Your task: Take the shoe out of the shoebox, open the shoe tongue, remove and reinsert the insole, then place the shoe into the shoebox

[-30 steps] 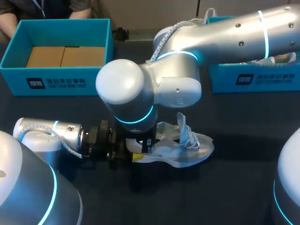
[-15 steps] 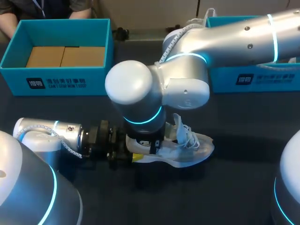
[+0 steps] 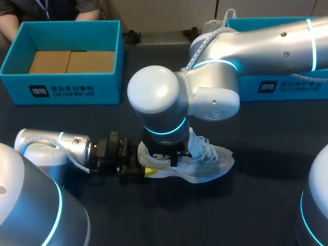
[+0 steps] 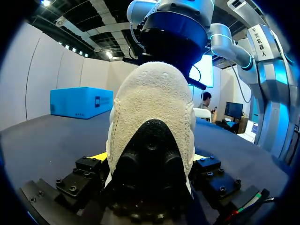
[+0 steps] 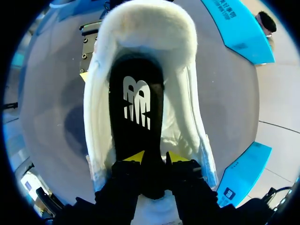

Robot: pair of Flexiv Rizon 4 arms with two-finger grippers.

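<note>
The shoe (image 3: 212, 161) lies on the table (image 3: 246, 205) outside the empty shoebox (image 3: 102, 88), tongue (image 3: 196, 135) raised, so the work seems to have reached the insole (image 5: 136, 93) step (pulling out or feeding back, I cannot tell), and boxing remains. The left gripper (image 4: 150, 159) lies low and level, clamping the heel between its fingers. The right gripper (image 5: 156, 159) points straight down into the shoe's opening, its tips opening at the insole's front end.

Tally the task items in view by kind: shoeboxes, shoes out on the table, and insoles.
Blue shoeboxes: 2
White shoe out on the table: 1
Black insole, inside the shoe: 1
Total: 4
</note>
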